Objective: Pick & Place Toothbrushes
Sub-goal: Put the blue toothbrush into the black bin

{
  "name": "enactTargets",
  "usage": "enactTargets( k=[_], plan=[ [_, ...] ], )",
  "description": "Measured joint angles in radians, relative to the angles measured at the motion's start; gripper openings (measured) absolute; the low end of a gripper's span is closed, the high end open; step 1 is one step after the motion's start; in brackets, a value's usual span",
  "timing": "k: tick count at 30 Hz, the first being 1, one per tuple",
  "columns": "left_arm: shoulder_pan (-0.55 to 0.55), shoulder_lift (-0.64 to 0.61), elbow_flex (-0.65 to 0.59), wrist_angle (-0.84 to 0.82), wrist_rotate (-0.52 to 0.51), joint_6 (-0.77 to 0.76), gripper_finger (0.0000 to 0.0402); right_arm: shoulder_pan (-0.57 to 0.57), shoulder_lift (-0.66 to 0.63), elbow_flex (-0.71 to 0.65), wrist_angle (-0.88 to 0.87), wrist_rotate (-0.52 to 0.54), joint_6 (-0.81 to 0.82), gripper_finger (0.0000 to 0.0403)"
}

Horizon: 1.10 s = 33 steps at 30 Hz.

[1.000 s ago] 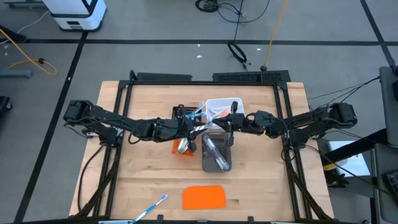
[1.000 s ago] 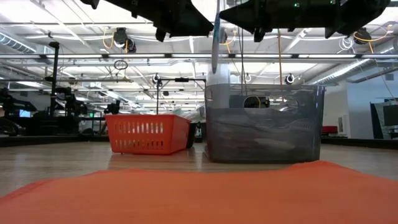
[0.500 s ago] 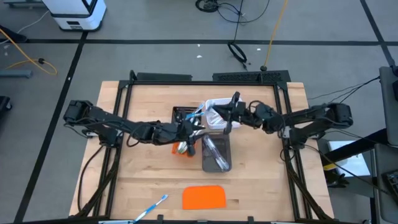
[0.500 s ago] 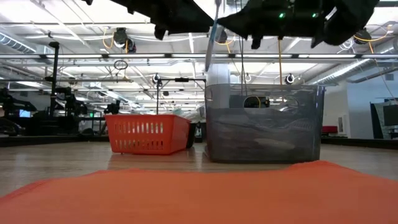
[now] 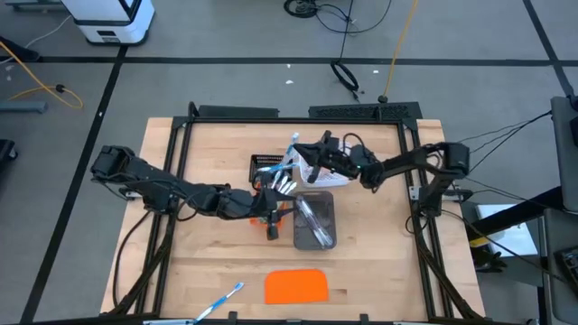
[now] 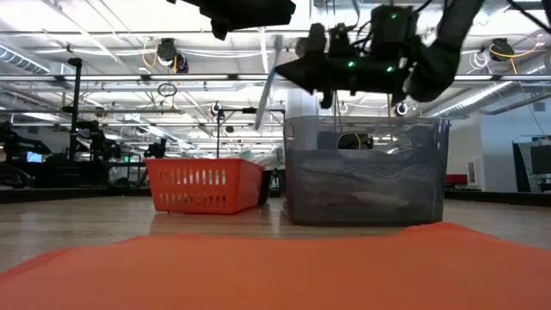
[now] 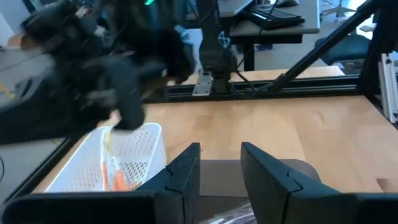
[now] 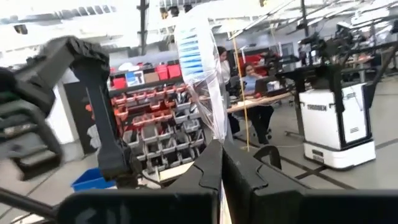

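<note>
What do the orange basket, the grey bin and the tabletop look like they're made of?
Orange basket: moulded plastic, judging by its slotted lattice walls. Grey bin: smoky translucent plastic, since shapes show through it. Tabletop: light wood, probably butcher block, with visible plank grain and a matte look.

Orange slab [image 5: 296,287] lies near the grey tray [image 5: 314,222] (table's front).

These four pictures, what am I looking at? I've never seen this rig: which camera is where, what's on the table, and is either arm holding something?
Two dark robot arms work at a wooden table. One picture looks straight down, one looks level from the tabletop, and one comes from each wrist. On the table are a grey bin, a white basket, an orange basket, an orange slab and a loose toothbrush. The right gripper is shut on a wrapped toothbrush, lifted over the baskets. The left gripper hangs open and empty near the grey bin.
</note>
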Motion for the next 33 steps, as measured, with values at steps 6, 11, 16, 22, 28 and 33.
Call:
enactTargets(
  k=[6,11,16,22,28,33],
  plan=[
    [-0.024,0.000,0.000,0.029,0.000,0.027,0.0118,-0.004,0.124,0.108,0.008,-0.015,0.036,0.0000],
    [-0.025,0.000,0.000,0.036,0.000,0.027,0.0118,-0.004,0.224,0.177,0.032,0.013,0.065,0.0000],
    [-0.026,0.000,0.000,0.043,0.001,0.023,0.0118,-0.002,0.331,0.229,0.109,0.035,0.133,0.0000],
    [-0.030,0.000,0.000,0.054,0.005,0.025,0.0118,0.002,0.440,0.299,0.133,0.037,0.186,0.0000],
    [-0.030,0.000,0.000,0.054,0.005,0.025,0.0118,0.004,0.488,0.369,0.116,0.012,0.202,0.0000],
    [-0.030,0.000,0.000,0.054,0.005,0.027,0.0118,0.004,0.488,0.373,0.089,0.007,0.197,0.0000]
  ],
)
